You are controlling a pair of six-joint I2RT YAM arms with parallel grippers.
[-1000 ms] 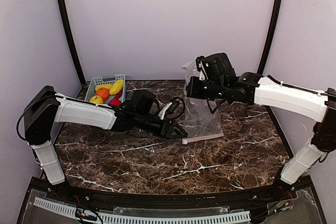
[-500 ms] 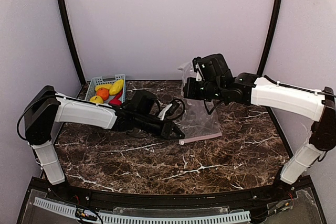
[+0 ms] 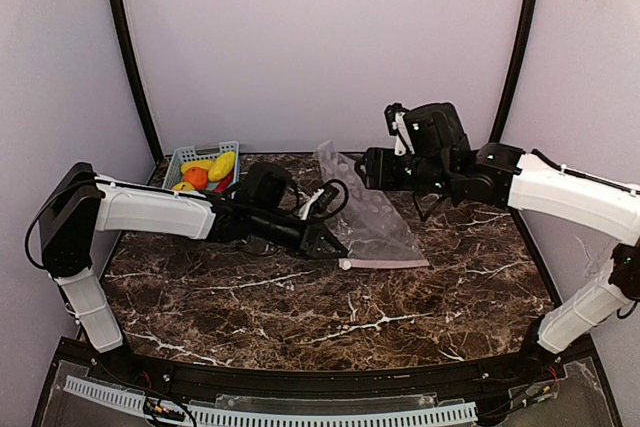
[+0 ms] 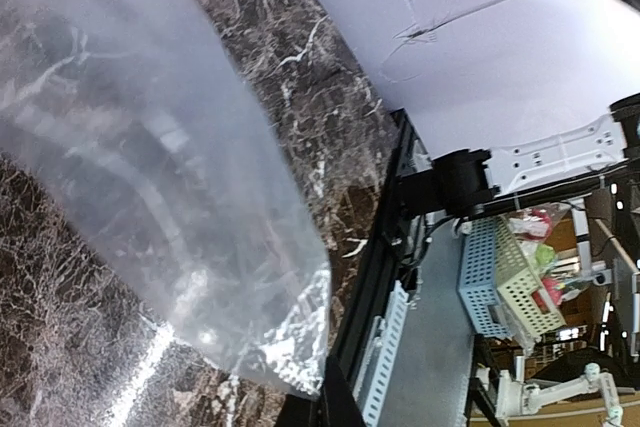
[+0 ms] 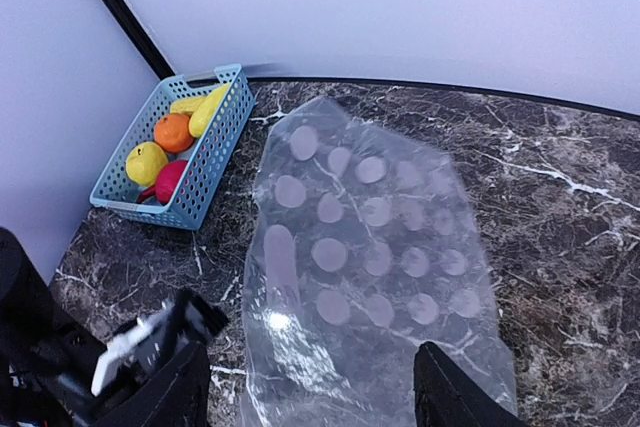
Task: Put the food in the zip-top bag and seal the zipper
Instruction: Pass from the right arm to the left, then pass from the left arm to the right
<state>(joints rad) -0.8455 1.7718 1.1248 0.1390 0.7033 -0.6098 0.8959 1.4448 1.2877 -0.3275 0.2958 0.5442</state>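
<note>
Bench: your dark marbled bench (image 3: 300, 317) carries everything.
Bag: the bag (image 3: 375, 227) lies mid-bench with its mouth toward you, likely for loading from the front.
Basket: the basket (image 3: 185, 159) sits back-left, well apart from the bag.
Left hand: the left hand (image 3: 335, 247) is closed on the bag's left edge, probably to anchor it. Its fingertips show at the bottom of the wrist view.
Right hand: the right hand (image 3: 362, 169) is spread wide and empty above the bag's far end.
Food: the food (image 3: 196, 177) is in the basket, none bagged yet.
Zipper: the zipper (image 3: 385, 264) is a pink strip. You can't tell whether it is sealed.

Right jaws opened and drew back; the zip-top bag (image 3: 378, 225) slumped; left jaws shut on its edge.
</note>
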